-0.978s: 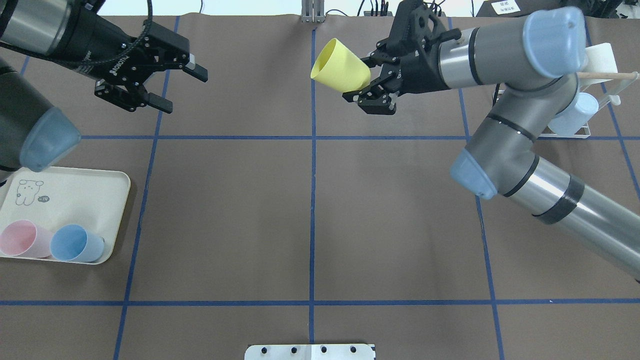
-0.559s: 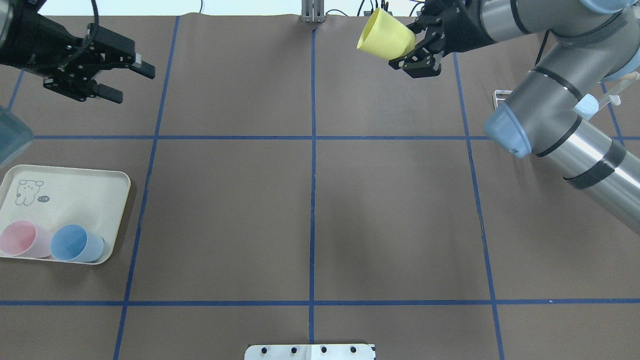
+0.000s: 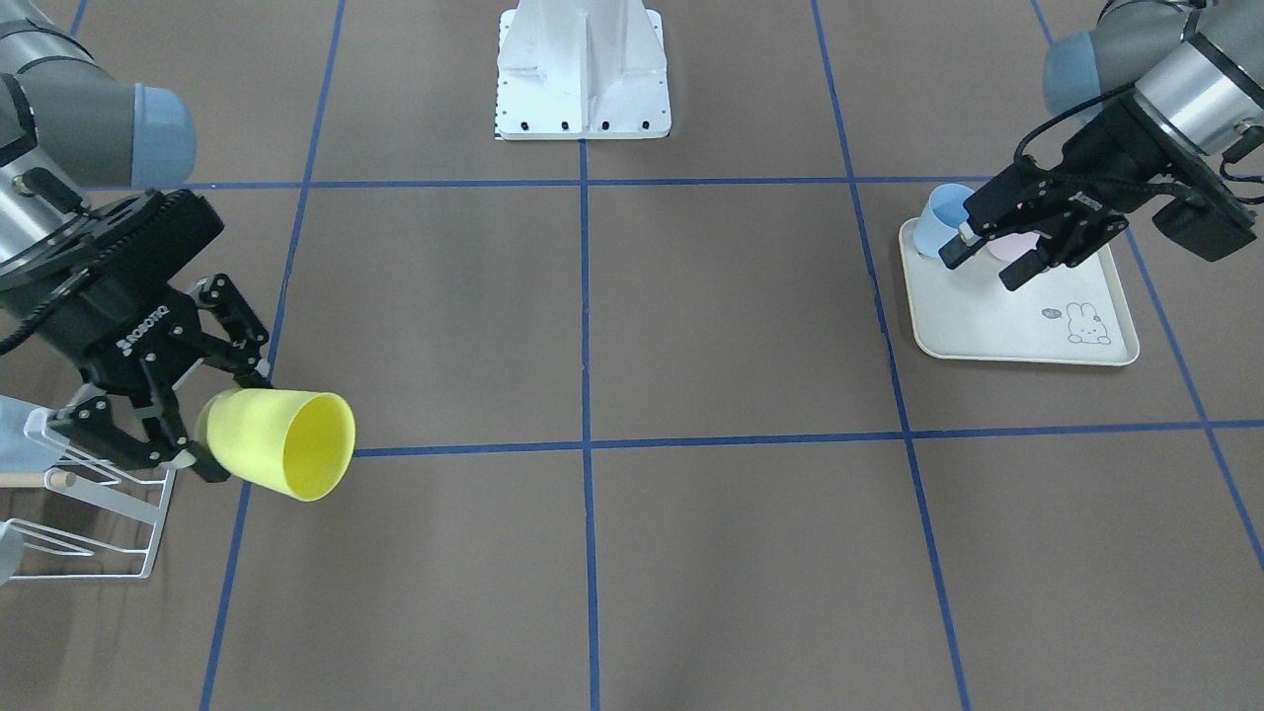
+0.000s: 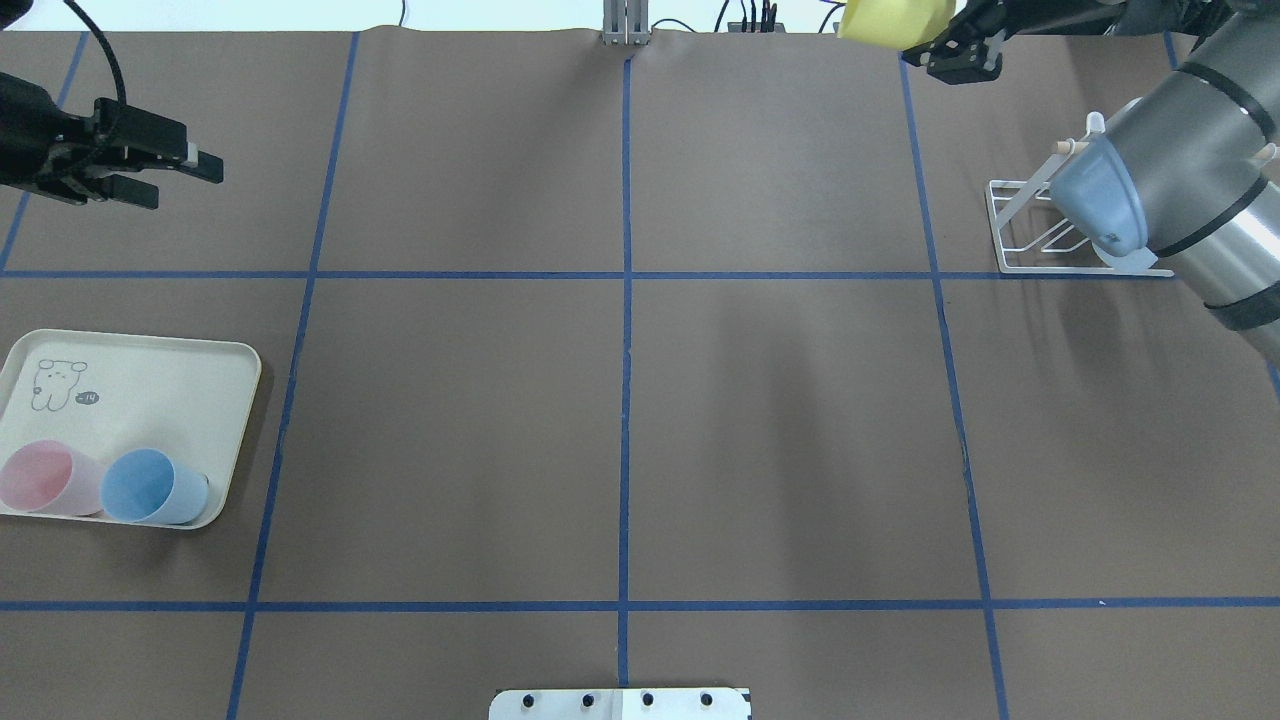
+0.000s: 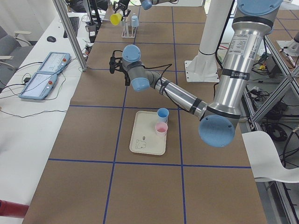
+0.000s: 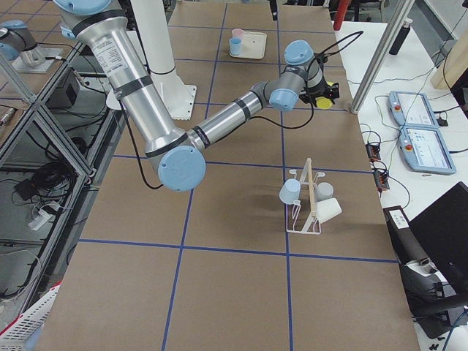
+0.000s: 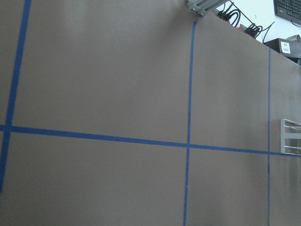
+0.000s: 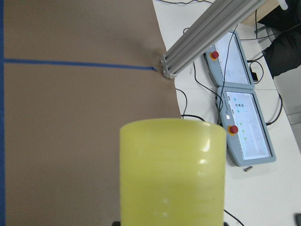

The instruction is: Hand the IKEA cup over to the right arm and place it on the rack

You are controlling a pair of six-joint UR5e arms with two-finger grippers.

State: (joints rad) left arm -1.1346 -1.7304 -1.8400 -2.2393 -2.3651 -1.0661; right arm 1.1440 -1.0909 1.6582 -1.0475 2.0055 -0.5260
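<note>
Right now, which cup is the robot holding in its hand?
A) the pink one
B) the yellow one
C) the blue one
B: the right hand is shut on the yellow cup, holding it sideways in the air, while the pink cup and the blue cup sit on the tray.

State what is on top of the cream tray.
A pink cup and a blue cup stand side by side at one end of the tray; whatever lies under them is covered.
</note>
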